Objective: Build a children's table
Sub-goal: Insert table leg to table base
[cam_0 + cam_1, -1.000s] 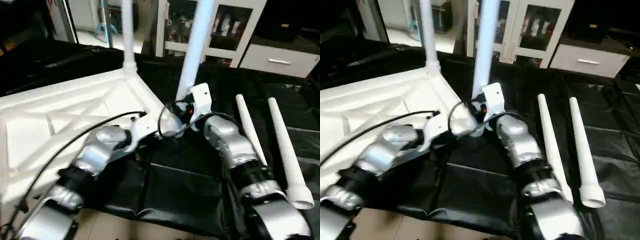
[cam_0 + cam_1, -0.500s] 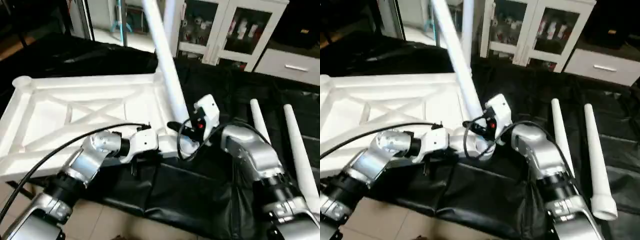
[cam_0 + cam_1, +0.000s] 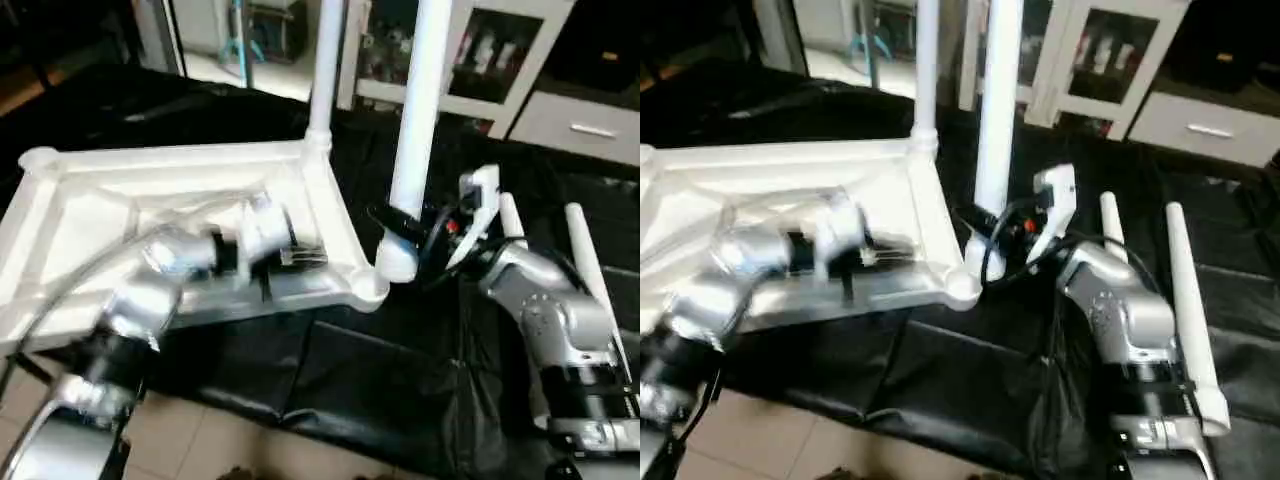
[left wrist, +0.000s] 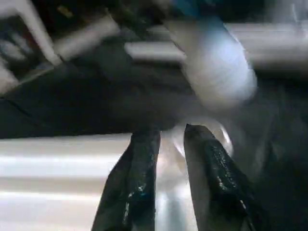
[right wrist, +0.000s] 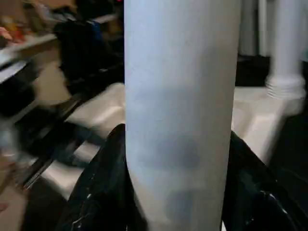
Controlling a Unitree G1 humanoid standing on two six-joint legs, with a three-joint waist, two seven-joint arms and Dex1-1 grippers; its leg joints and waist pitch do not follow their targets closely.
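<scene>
The white tabletop (image 3: 180, 200) lies underside up on the black cloth (image 3: 350, 380), its crossed ribs facing the camera. One leg (image 3: 326, 60) stands upright in the far corner socket. A second leg (image 3: 418, 130) is held nearly upright just to the right of the near right corner socket (image 3: 372, 285), its thick lower end in the air, clear of that socket. The right gripper (image 3: 392, 222) is clamped around this leg low down, one black finger on each side. Two more legs (image 3: 1185, 300) lie side by side on the cloth past the right forearm.

The right wrist view shows what the head views hardly do: the leg's tube fills the gap between the two fingers (image 5: 103, 192), with the far leg's ringed base in its socket behind. The left wrist view shows the left gripper (image 4: 171, 139) with its fingers a little apart and nothing between them, pointing over the tabletop's rim toward the near corner socket. In the head views that gripper (image 3: 305, 258) lies blurred over the tabletop's near right part.

Half a second earlier the held leg leaned away to the left; now it is almost vertical. The left gripper, then beside the near right corner next to the right gripper, has drawn back over the tabletop, and its fingers have parted.
</scene>
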